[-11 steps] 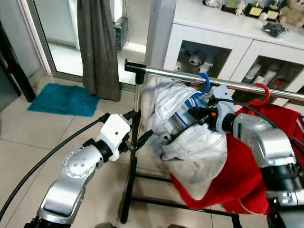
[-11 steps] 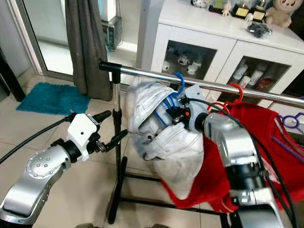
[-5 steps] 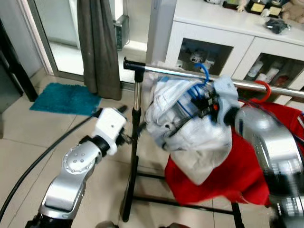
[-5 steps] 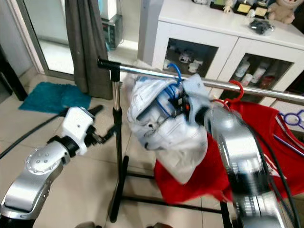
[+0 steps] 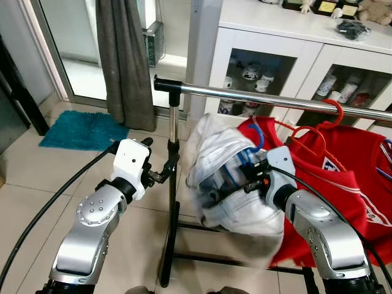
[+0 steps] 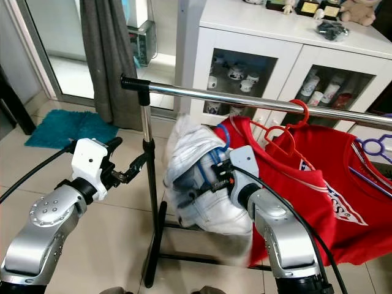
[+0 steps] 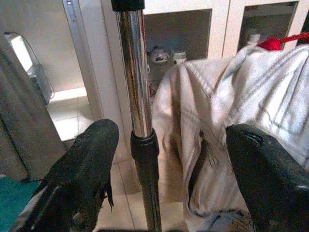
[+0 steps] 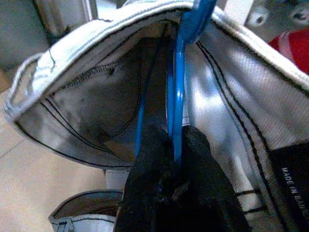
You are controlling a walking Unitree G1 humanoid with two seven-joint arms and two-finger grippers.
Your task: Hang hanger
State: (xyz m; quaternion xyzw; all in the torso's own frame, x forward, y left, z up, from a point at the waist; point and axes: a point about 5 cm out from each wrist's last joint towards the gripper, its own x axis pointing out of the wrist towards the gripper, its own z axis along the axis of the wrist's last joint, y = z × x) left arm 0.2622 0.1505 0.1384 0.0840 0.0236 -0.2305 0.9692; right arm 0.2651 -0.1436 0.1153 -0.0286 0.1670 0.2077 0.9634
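Observation:
A blue hanger (image 5: 256,139) carries a white striped garment (image 5: 228,202). Its hook sits below the chrome rail (image 5: 257,98) and does not touch it. My right gripper (image 5: 247,176) is shut on the hanger's neck, seen close in the right wrist view as the blue hanger (image 8: 179,82) pinched at my right gripper (image 8: 175,141) inside the garment's collar (image 8: 96,77). My left gripper (image 5: 160,177) is open beside the rack's upright pole (image 5: 173,159). In the left wrist view the pole (image 7: 139,87) stands between the spread fingers (image 7: 91,145).
Red shirts (image 5: 343,184) hang on red hangers (image 5: 334,113) along the rail to my right. Behind the rack stands a white glass-door cabinet (image 5: 288,43). A grey curtain (image 5: 122,61) and a teal mat (image 5: 82,130) lie at the left. The rack's black base (image 5: 202,257) rests on the tiles.
The right gripper has brought the blue hanger and garment down from rail height to below the rail. The left gripper stays by the pole. The camera shifted slightly.

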